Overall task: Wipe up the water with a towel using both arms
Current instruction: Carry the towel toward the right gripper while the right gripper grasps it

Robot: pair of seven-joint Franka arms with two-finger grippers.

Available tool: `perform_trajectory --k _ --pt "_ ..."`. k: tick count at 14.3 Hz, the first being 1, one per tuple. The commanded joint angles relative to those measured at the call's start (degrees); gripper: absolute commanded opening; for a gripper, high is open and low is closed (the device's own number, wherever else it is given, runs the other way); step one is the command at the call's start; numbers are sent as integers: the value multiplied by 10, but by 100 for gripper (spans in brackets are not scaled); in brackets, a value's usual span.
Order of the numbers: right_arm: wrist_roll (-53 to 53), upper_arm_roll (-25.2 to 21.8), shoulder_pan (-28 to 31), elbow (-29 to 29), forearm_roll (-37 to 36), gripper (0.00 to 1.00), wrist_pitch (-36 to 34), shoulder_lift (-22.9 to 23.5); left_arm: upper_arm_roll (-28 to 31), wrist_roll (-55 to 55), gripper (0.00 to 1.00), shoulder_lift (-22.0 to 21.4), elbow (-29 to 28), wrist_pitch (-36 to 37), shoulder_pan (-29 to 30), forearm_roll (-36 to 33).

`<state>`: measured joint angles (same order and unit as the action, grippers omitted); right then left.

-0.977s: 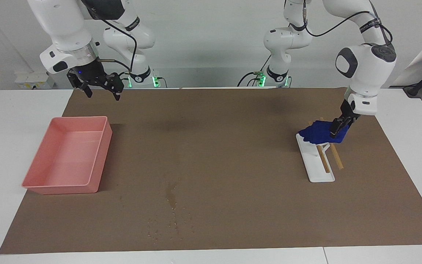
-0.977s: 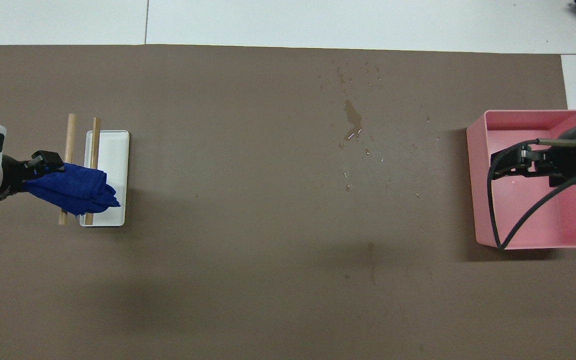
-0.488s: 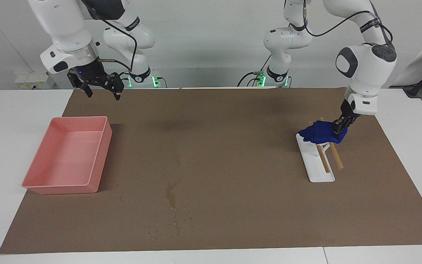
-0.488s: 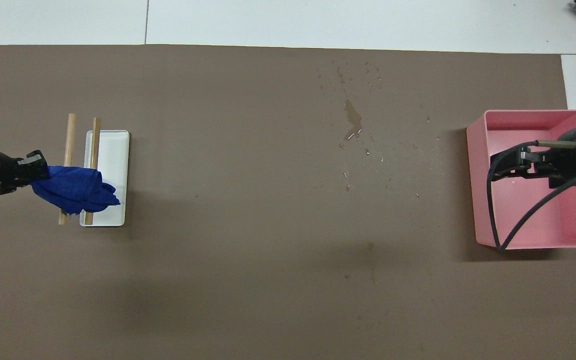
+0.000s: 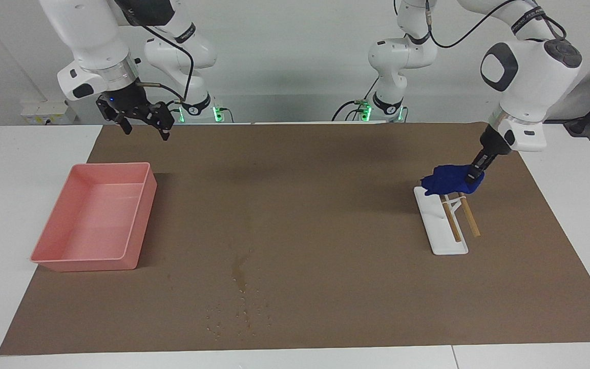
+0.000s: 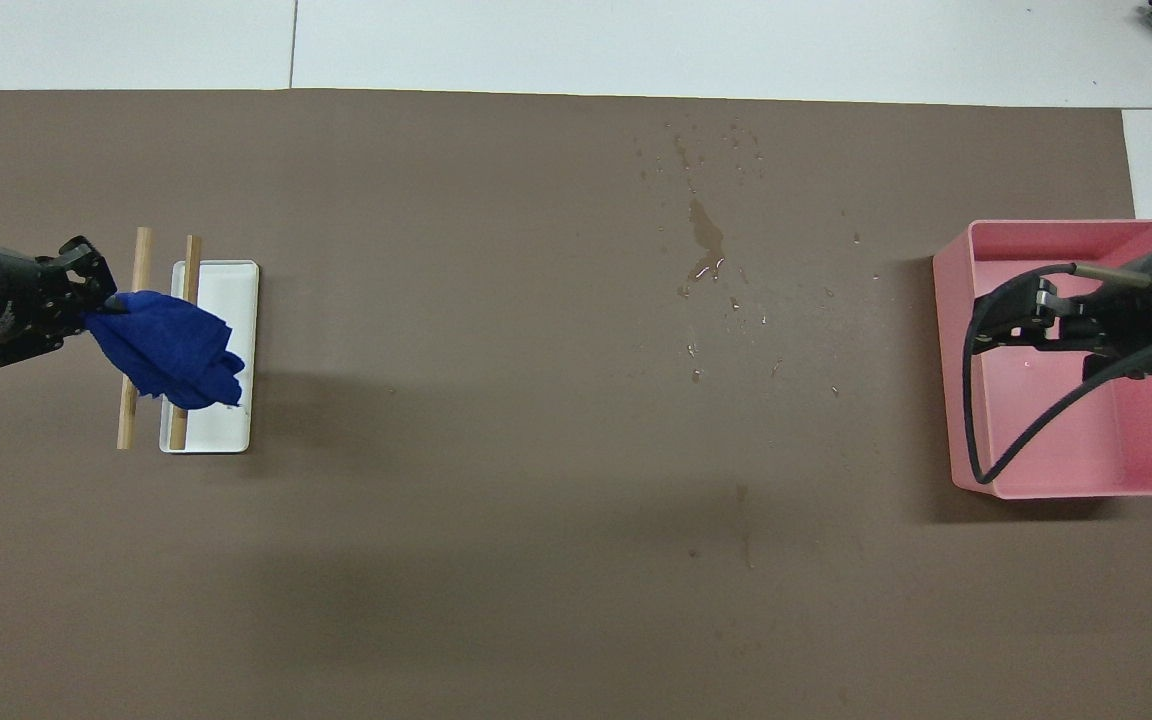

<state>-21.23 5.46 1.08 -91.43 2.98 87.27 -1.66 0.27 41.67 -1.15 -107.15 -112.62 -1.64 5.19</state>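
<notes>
Blue towel (image 5: 448, 180) — pinched in left tool (image 5: 476, 175) — above white rack (image 5: 441, 225).

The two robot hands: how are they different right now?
The left gripper is shut on the blue towel, lifting it over the white rack; the right gripper holds nothing, its fingers spread. The left gripper is at the left arm's end of the mat; the right gripper waits high over the pink tray. Both are black with two fingers, and neither is at the water.
</notes>
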Motion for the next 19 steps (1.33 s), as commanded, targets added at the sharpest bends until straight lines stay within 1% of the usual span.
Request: perform_trajectory --k 1,3,5,7,9,11,14,16,19 --pt "-79 2 2 -8 54 100 23 -5 -3 121 0 2 32 21 -45 23" --pt "-146 2 -16 -8 83 100 43 -4 -27 240 0 2 51 20 -67 28" --pt "-207 2 -31 -8 105 100 63 2 -66 363 0 6 76 15 -84 39" --pt "-282 2 -40 -8 160 100 95 6 -100 508 0 10 91 2 -114 37" --pt "-360 2 -66 -8 181 100 131 19 -105 624 0 10 93 -21 -158 38" --pt "-431 2 -86 -8 206 100 168 24 -105 700 0 10 93 -32 -199 38" --pt "-500 2 -120 -3 219 100 211 41 -106 821 0 12 95 -108 -249 26" --pt "-550 2 -136 -4 219 100 215 46 -106 902 0 12 94 -152 -277 -11" --pt "-576 2 -138 -16 219 100 193 39 -106 1009 0 19 95 -205 -294 -56"
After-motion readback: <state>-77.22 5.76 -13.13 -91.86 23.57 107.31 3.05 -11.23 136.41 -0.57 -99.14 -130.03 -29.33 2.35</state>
